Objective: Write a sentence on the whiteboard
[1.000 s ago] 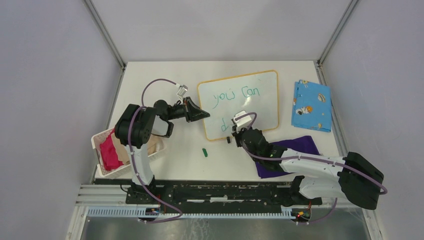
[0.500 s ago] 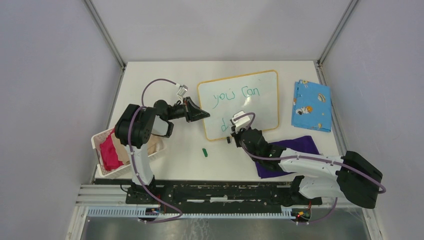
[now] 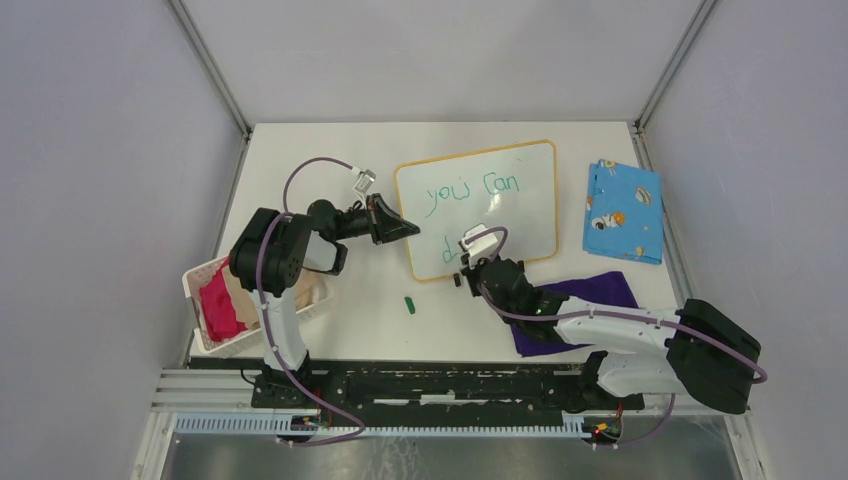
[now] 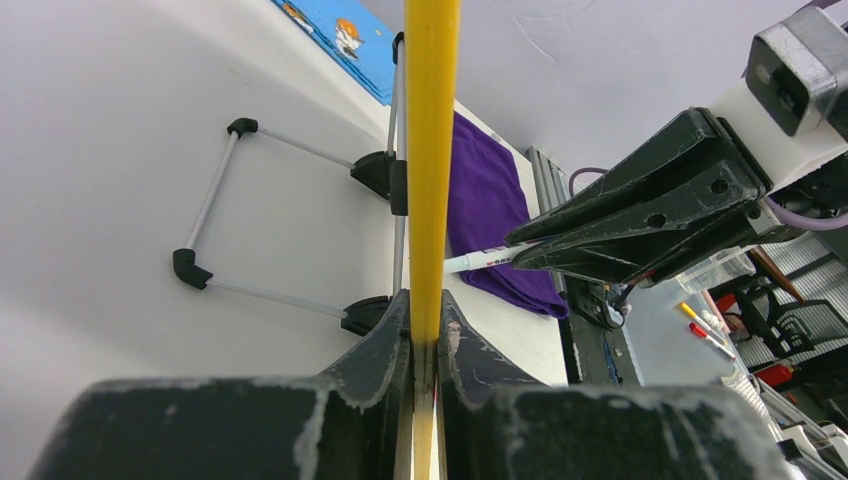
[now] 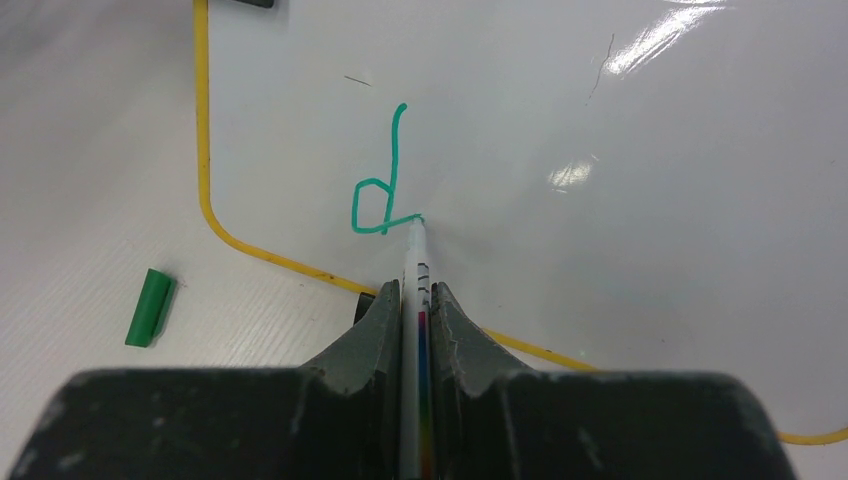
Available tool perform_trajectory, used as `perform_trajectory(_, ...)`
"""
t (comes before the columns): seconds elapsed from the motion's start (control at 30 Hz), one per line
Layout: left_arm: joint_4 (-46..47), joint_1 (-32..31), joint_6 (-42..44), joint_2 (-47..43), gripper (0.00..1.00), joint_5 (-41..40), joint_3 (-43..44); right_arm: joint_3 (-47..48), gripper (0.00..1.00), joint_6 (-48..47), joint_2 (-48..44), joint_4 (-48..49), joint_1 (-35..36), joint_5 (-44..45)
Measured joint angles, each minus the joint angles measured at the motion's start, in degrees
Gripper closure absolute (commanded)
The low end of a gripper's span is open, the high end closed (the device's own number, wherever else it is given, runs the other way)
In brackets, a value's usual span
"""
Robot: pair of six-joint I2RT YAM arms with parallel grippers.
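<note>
The whiteboard [image 3: 525, 215] was in the middle of the top view, and the sentence [image 3: 470, 190] read "you can" with a "d" below. The left gripper [image 3: 408, 229] pinched its yellow left rim. The right gripper [image 5: 415, 300] clamped a marker [image 5: 415, 262], whose tip touched the "d". A green cap [image 5: 150, 307] lay at the lower left.

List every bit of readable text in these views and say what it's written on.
"you can": green handwriting, upper line of the whiteboard.
"d": green letter, lower line of the same board, at the tip of the marker.
Print on the marker barrel: too small and blurred to read.
Blue cloth: cartoon pictures only, no legible words.
</note>
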Motion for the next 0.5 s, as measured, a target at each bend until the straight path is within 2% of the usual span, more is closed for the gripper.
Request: perform_trajectory(0.5, 0.0, 0.0, 0.0, 0.0, 0.98, 0.0, 0.0, -3.0, 1.00, 0.6, -2.8, -0.1, -1.6, 0.0)
